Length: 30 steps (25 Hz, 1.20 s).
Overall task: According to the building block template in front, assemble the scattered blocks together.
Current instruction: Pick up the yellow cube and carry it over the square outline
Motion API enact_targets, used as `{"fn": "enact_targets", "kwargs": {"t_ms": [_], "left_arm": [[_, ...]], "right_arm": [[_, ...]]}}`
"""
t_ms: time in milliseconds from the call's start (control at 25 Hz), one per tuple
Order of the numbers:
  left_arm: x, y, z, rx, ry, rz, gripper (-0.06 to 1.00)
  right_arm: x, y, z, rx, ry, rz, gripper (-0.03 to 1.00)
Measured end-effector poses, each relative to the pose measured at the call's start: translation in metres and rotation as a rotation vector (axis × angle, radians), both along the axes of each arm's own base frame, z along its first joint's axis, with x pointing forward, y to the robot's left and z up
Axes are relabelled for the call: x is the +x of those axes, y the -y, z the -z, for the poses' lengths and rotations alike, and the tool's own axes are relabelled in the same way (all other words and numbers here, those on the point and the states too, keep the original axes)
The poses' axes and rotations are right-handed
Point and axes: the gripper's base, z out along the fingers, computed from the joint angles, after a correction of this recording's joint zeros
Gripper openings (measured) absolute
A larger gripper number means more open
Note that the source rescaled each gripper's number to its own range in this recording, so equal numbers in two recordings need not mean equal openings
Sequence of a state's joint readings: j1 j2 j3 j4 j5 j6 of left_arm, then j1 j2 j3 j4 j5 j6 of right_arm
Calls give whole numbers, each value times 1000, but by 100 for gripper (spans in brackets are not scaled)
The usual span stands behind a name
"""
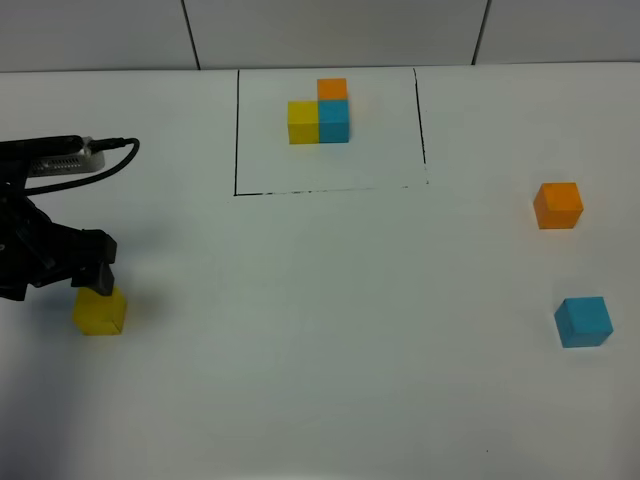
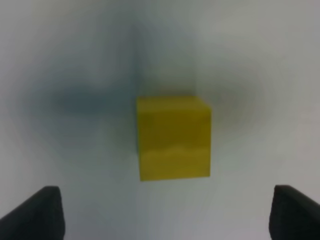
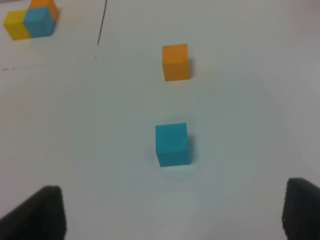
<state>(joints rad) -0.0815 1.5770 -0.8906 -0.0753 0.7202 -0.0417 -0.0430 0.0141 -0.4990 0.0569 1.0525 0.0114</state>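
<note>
Table [image 1: 320, 390]: smooth matt white top. Yellow cube [image 1: 99, 311], orange cube [image 1: 558, 205], blue cube [image 1: 584, 321]: smooth, matt, plain solid colour; plastic or painted wood, can't tell. Template cubes [image 1: 319, 112]: same finish. Frame line [image 1: 237, 130]: thin black, slightly broken. Left gripper [image 2: 170, 215]: matt black, plastic-looking.

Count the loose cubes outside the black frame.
3. The yellow cube is at far left. The orange cube is at far right. The blue cube is also at far right, nearer the camera than the orange one. None appears hidden.
</note>
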Motion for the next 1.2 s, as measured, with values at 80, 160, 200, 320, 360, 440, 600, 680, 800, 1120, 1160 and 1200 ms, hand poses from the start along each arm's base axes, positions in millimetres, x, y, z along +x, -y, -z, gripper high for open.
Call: {"fn": "enact_targets", "kwargs": {"t_ms": [80,160,200,320,360,440,600,680,800,1120,1160,1200], "left_arm": [[1,0,0,-1,9,-7,97],[2,0,2,-1,3,-7,97],[3,0,4,0,-5,-7,97],[5,0,15,3,-44,-7,97],[6,0,18,4,-57,-7,97],[7,1,26,7,-86,-7,96],[9,2,39,13,-122,0,96],[11,3,45,14,-134,-2,95],[12,2,52,26,-146,2,95],[17,2,65,34,-141,1,91],[17,2,66,34,-145,1,91],[17,2,68,35,-150,1,90]], "right_arm": [[0,0,0,0,0,0,76],[0,0,0,0,0,0,76],[0,0,0,0,0,0,76],[0,0,0,0,0,0,76],[0,0,0,0,0,0,76],[0,0,0,0,0,0,76],[0,0,0,0,0,0,76],[0,0,0,0,0,0,76],[0,0,0,0,0,0,76],[0,0,0,0,0,0,76],[0,0,0,0,0,0,75],[0,0,0,0,0,0,75]]}}
